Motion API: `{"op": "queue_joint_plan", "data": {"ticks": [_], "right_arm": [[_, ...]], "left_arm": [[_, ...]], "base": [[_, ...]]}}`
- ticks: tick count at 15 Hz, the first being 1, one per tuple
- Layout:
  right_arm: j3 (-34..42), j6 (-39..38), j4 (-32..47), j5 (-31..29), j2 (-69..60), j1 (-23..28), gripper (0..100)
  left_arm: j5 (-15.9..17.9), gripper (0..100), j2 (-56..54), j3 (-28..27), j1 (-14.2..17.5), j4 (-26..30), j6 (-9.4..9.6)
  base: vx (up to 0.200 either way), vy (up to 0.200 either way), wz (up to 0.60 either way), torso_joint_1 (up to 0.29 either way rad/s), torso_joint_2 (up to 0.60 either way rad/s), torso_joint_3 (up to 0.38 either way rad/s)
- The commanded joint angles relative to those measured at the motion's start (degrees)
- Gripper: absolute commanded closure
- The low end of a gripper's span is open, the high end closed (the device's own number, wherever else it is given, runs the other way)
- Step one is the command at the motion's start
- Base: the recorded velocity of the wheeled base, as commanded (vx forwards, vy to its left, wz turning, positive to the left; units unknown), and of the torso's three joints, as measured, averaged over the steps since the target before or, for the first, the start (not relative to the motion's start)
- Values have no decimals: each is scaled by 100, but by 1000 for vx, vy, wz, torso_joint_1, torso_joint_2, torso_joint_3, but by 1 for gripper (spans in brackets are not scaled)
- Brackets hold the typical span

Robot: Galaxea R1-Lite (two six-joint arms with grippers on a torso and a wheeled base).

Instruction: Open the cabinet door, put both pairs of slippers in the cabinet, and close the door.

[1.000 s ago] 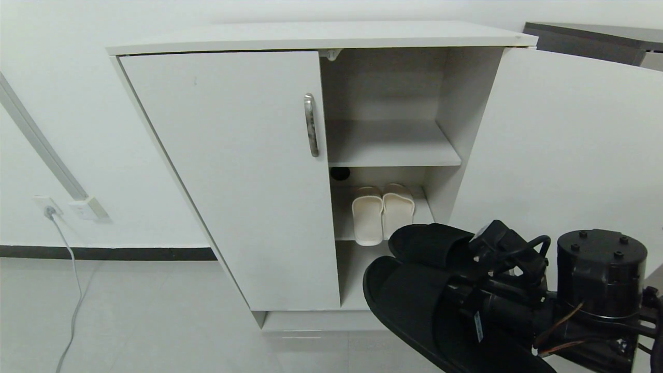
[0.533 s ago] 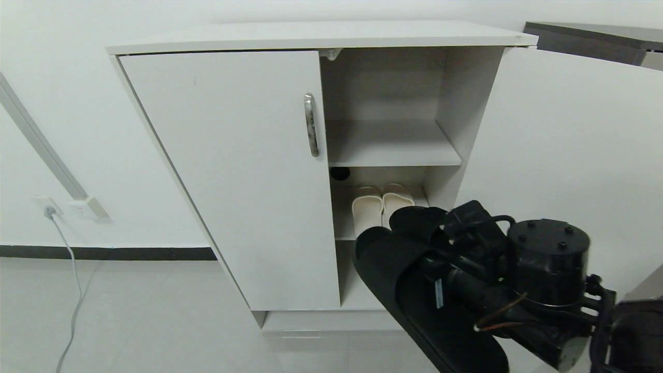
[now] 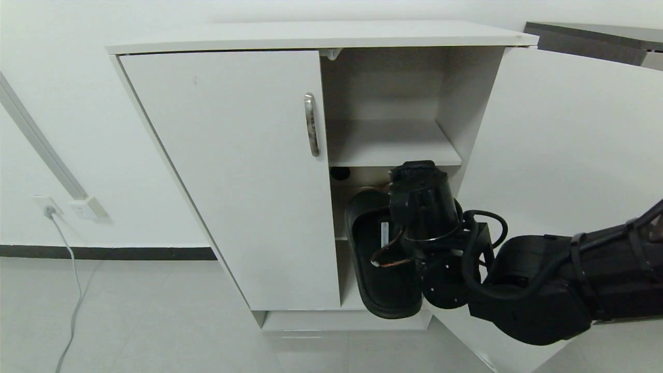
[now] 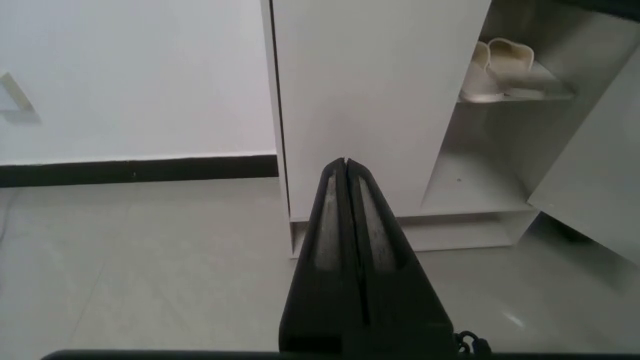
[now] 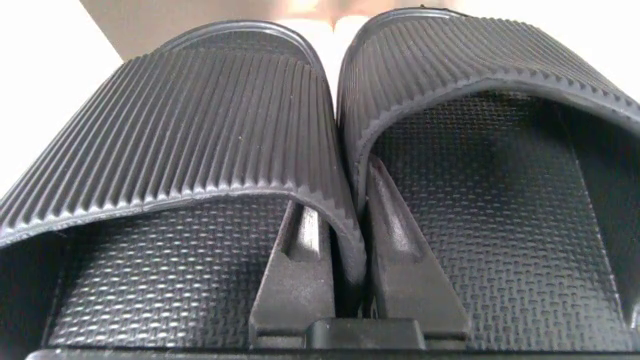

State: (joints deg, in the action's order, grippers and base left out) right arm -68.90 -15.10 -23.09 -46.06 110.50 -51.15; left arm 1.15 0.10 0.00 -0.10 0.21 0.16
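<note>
Black slippers (image 5: 200,140), pressed side by side, are clamped by their adjoining inner walls in our right pincer (image 5: 345,270), toes ahead of it, at the mouth of the white cabinet (image 3: 311,36). White slippers (image 4: 500,62) sit on the middle shelf beyond. Our right arm stretches in past the open door (image 3: 559,145). Our left pincer (image 4: 345,230), fingers pressed together on nothing, hangs above the floor (image 4: 150,260), the cabinet ahead of it.
</note>
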Motion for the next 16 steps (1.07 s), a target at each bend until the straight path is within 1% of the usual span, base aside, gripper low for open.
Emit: {"op": "queue_joint_plan", "data": {"ticks": [1, 6, 11, 14, 16], "right_arm": [[-378, 157, -3, -70, -46, 18, 100], [-519, 341, -152, -70, -19, 211, 100], [-466, 746, -688, -70, 60, 264, 100], [-458, 746, -715, -70, 95, 272, 100], [-458, 746, -715, -70, 86, 272, 100]], "left_arm": [[0, 100, 8, 0, 1, -3, 2], [0, 100, 8, 0, 1, -3, 2], [0, 100, 8, 0, 1, 6, 2], [0, 100, 8, 0, 1, -3, 2], [0, 100, 8, 0, 1, -3, 11]], "base": [[0, 0, 0, 0, 0, 0], [0, 0, 0, 0, 0, 0], [0, 0, 0, 0, 0, 0], [0, 0, 0, 0, 0, 0], [200, 0, 0, 5, 2, 2]]}}
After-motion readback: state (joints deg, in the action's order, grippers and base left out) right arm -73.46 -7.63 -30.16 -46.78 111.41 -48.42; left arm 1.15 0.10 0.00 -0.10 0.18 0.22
